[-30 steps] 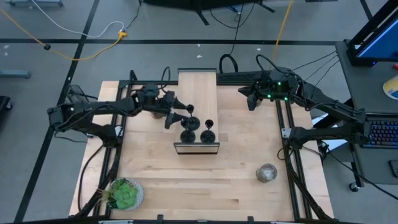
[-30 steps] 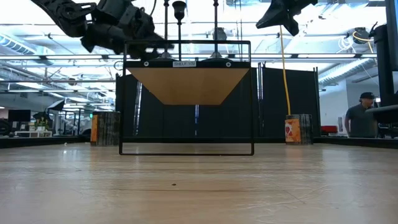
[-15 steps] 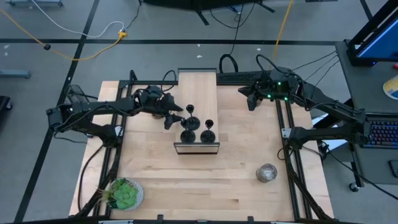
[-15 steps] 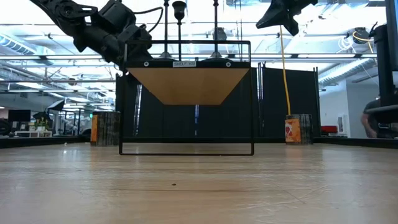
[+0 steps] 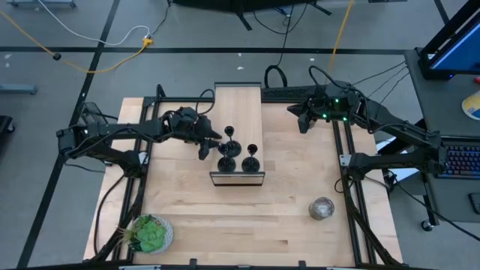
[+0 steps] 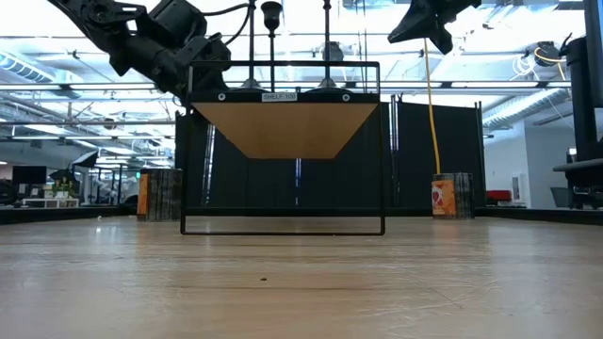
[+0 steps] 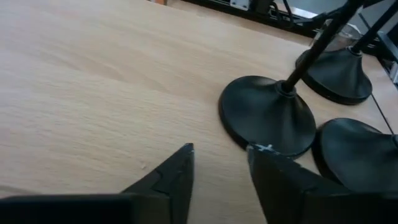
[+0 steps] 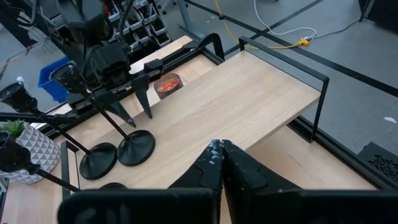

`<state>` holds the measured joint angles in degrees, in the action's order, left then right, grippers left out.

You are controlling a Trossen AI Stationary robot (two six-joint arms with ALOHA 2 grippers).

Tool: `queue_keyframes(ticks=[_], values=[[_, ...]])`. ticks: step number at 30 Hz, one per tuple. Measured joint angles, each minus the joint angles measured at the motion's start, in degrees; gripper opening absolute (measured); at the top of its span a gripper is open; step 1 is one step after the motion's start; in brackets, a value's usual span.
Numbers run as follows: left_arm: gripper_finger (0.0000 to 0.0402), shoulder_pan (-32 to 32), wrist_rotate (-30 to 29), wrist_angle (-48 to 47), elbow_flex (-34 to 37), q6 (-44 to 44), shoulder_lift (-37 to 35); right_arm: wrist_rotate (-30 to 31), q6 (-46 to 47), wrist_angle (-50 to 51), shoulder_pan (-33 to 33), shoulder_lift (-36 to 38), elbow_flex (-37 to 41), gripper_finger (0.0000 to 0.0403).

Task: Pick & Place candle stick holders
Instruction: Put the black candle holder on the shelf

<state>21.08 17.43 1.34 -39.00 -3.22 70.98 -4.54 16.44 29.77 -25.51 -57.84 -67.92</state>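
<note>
Three black candle stick holders (image 5: 231, 142) (image 5: 226, 163) (image 5: 250, 161) stand on their round bases on the wooden top of a black-framed shelf (image 5: 238, 105), near its near end. My left gripper (image 5: 208, 144) hovers just left of them, fingers slanting down over the shelf top. In the left wrist view it (image 7: 221, 158) is open by a narrow gap with nothing between the fingers, and the nearest holder's base (image 7: 267, 115) lies just ahead. My right gripper (image 5: 302, 121) is shut and raised off the shelf's far right side.
A clear greyish glass jar (image 5: 322, 208) stands on the table at the near right. A potted green plant (image 5: 150, 234) sits at the near left corner. A jar with red-orange contents (image 8: 166, 84) stands left of the shelf, behind my left gripper. Bare shelf top stretches toward the far edge.
My left gripper has drawn back a little from the holders toward the table's left and has tipped its fingers further down toward the shelf top. The three holders have stayed standing where they were.
</note>
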Motion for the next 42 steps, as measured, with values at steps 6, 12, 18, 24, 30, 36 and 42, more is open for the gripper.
queue_keyframes(ticks=[6, 12, 18, 24, 30, 36, 42], values=[[0.0090, -0.2, 0.0, 0.1, -0.1, 0.5, 0.7, 0.0, 0.0, 0.0, 0.0, 0.0, 0.0, 0.0000], [0.0070, -0.2, 0.4, -0.1, -0.1, 0.5, 0.7, 0.0, 0.0, 0.0, 0.0, 0.0, 0.0, 0.0000], [0.0070, -0.5, 0.7, 0.2, -0.2, -0.3, 1.7, 0.0, 0.0, 0.0, 0.0, 0.0, 0.0, 0.0000], [0.0069, -0.9, 2.0, 1.1, -0.2, -0.8, 2.7, 0.0, 0.0, 0.0, 0.0, 0.0, 0.0, 0.0000], [0.0069, -1.2, 2.5, 2.5, -0.2, -1.6, 3.7, 0.0, 0.0, 0.0, 0.0, 0.0, 0.0, 0.0000], [0.0069, -1.4, 2.9, 3.2, -0.1, -1.6, 3.8, 0.0, 0.0, 0.0, 0.0, 0.0, 0.0, 0.0000], [0.0069, -1.5, 3.5, 5.2, -0.1, -1.6, 4.4, 0.0, 0.0, -0.1, 0.0, 0.0, 0.0, 0.0000]])
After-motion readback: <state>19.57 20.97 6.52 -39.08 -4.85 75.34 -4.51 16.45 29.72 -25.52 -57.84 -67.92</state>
